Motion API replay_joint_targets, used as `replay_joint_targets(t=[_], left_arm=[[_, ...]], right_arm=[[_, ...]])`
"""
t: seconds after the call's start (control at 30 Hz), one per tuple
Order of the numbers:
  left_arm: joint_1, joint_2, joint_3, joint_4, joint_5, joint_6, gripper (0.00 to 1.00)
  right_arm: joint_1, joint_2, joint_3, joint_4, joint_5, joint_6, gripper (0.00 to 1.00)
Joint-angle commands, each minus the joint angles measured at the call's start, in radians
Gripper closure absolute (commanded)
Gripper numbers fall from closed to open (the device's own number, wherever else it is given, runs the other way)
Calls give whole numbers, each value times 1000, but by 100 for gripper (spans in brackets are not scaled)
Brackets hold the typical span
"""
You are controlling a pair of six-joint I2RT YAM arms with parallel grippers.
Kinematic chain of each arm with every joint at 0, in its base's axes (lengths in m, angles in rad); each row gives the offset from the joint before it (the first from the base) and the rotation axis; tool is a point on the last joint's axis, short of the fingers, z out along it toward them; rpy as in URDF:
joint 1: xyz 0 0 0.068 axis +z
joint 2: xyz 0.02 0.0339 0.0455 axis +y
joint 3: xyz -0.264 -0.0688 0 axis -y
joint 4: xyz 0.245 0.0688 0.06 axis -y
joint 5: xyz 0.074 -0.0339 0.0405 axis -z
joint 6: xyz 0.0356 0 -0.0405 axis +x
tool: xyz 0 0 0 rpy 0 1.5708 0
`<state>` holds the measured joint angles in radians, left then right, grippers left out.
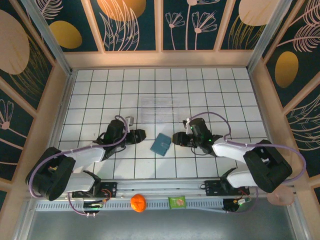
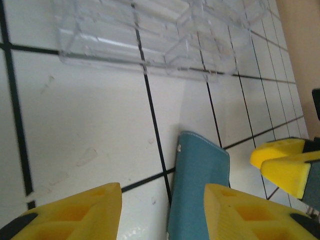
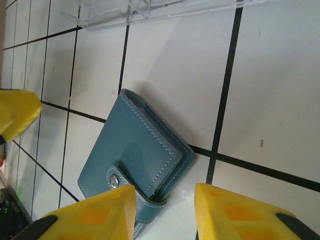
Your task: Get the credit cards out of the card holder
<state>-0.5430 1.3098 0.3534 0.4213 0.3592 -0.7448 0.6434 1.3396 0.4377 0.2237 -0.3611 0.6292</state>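
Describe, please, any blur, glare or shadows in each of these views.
Top external: evenly lit and sharp. Left wrist: the left claw's fingers are soft near the lens, and the clear tray catches highlights. Right wrist: the card holder is crisp, casting a soft shadow on the tiles.

No readable text anywhere from where I'm standing. The small green packet [image 1: 177, 202] on the front rail has some pale print on it, but it's too small and blurry to make out. The teal card holder [image 3: 135, 160] is just plain leather, stitching and a snap stud.
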Motion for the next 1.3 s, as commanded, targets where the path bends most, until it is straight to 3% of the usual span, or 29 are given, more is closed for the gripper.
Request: replay_joint_targets(t=[0.0, 0.33, 0.63, 0.97, 1.07, 1.27], left_arm=[[-36, 25, 10, 44, 35, 6, 52], [-71, 85, 17, 17, 85, 22, 68], [-108, 139, 43, 14, 141, 17, 70], [-174, 177, 61, 99, 258, -44, 80], [-175, 144, 57, 72, 219, -50, 80], [-175, -57, 38, -69, -29, -27, 63]], right_arm=[[9, 31, 51, -6, -37, 53, 64], [50, 115, 114, -68, -13, 78, 67], [58, 198, 166, -90, -4, 49, 69], [57, 302, 281, -70, -16, -34, 67], [57, 286, 298, -101, 10, -53, 65], [91, 207, 270, -157, 80, -83, 55]])
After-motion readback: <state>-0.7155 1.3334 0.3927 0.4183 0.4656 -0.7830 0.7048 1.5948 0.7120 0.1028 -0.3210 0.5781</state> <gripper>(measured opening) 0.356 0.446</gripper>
